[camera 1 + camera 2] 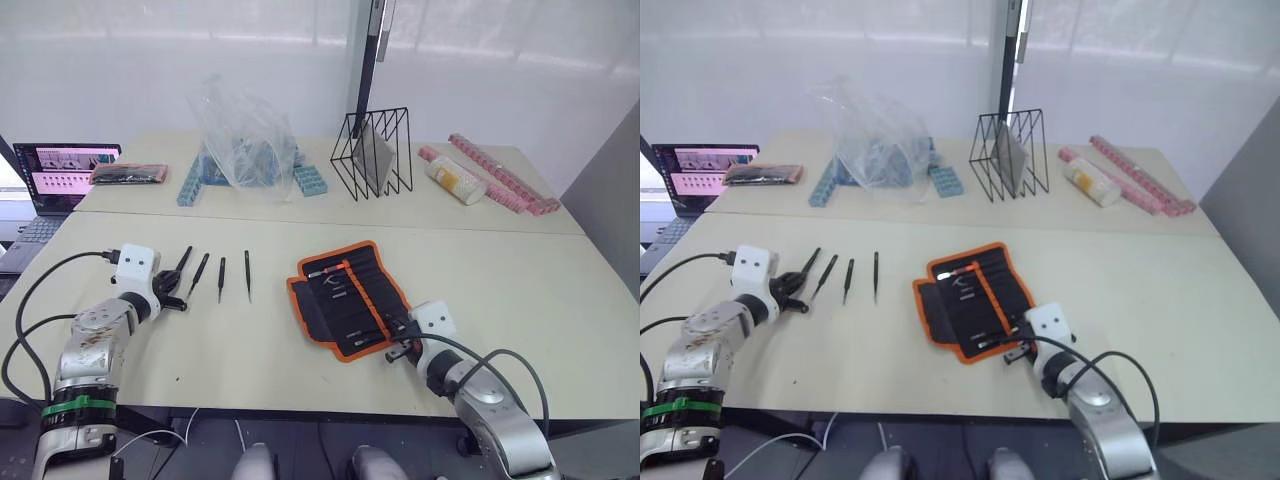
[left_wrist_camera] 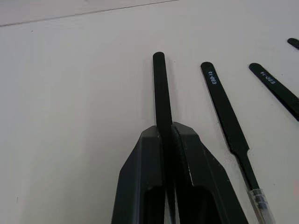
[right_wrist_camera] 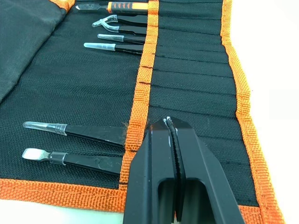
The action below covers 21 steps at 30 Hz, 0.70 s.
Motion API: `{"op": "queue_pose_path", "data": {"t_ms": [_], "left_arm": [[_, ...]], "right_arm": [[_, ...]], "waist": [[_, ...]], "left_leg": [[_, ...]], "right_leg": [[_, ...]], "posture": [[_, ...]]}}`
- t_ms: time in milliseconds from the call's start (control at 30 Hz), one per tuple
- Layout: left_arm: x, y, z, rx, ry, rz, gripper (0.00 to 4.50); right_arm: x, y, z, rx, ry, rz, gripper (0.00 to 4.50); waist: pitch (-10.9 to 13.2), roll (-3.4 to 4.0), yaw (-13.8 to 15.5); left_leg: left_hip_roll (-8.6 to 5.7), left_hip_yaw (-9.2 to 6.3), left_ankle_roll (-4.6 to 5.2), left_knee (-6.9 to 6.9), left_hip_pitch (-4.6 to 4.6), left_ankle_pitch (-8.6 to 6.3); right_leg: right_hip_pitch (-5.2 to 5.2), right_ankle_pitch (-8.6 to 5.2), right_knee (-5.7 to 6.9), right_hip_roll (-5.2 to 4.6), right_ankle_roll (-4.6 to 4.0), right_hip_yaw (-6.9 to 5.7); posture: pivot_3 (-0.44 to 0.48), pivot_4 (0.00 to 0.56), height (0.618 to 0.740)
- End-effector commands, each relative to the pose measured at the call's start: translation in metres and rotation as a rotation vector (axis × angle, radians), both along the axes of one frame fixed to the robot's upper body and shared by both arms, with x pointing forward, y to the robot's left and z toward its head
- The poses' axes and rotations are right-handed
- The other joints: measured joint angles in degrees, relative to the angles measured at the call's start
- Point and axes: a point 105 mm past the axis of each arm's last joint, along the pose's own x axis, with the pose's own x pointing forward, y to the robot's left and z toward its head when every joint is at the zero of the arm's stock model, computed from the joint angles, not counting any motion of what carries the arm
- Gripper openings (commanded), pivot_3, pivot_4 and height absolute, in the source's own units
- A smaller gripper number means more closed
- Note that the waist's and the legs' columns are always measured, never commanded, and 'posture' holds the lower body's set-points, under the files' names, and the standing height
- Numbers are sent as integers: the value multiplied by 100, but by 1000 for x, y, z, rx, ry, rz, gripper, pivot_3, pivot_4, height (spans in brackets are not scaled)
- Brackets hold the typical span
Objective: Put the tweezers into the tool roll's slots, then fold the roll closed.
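The tool roll (image 1: 345,295) lies open and flat on the table, right of centre, with orange edging. Its slots (image 3: 191,88) hold several tools with clear caps (image 3: 93,133). My right gripper (image 3: 170,123) is shut, its tips resting at the roll's near end over the slots. On the left, my left gripper (image 2: 166,133) is shut on one of the black tweezers (image 2: 160,84), which sticks out ahead of the fingers low over the table. Three more tweezers (image 1: 198,275) (image 1: 221,279) (image 1: 247,275) lie in a row between that gripper and the roll.
At the back stand a clear plastic bag (image 1: 245,140) over teal blocks (image 1: 310,180), a black wire rack (image 1: 372,152), pink strips (image 1: 505,172) and a white tube (image 1: 455,180). A laptop (image 1: 60,175) and a dark pink-ended packet (image 1: 130,174) sit far left.
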Motion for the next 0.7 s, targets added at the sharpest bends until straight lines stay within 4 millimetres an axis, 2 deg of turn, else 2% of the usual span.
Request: {"op": "queue_pose_path", "data": {"t_ms": [33, 133, 233, 367, 467, 567, 700], "left_arm": [[-7, -21, 66, 90, -166, -125, 42], [-12, -46, 82, 99, -176, -226, 42], [-17, -98, 87, 76, -146, -430, 42], [-25, -159, 79, 0, -50, -652, 42], [-34, -193, 66, -18, 45, -787, 42], [-36, -211, 45, 60, 158, -840, 42], [-35, -219, 29, 154, 246, -871, 42]], "right_arm": [[-12, 2, -29, -17, 127, 14, 0], [-13, 3, -30, -22, 132, 18, 0], [-16, 5, -33, -24, 144, 27, 0], [-18, 7, -35, -25, 153, 33, 0], [-17, 8, -35, -24, 155, 33, 0], [-18, 10, -36, -23, 157, 38, 0], [-19, 11, -36, -21, 155, 36, 0]], "waist": [[10, -7, 2], [13, -3, 12], [13, -4, 13], [10, -15, 21], [10, -15, -16], [11, -11, -58], [13, -9, -92]], "left_leg": [[0, -3, 0, -1, -2, 0], [-8, 0, -1, -2, 3, -1], [-7, 2, -1, -1, 3, -1], [-7, 0, -1, 2, 2, -1], [-6, 1, -1, 2, 2, -1], [-5, -6, -1, -5, 4, -1], [-6, -10, 0, -5, 3, 0]], "right_leg": [[0, 0, 0, 0, 0, -3], [8, 0, -3, -11, 0, -3], [9, 0, -5, -8, 1, -2], [11, -1, -6, -4, 1, -1], [11, -1, -6, -1, 1, 2], [10, -1, -6, 7, 1, 5], [10, -1, -7, 9, 1, 6]], "posture": [[0, 150, 684], [0, 150, 684], [0, 150, 684], [0, 150, 684], [0, 150, 684], [0, 150, 684], [0, 150, 684]]}}
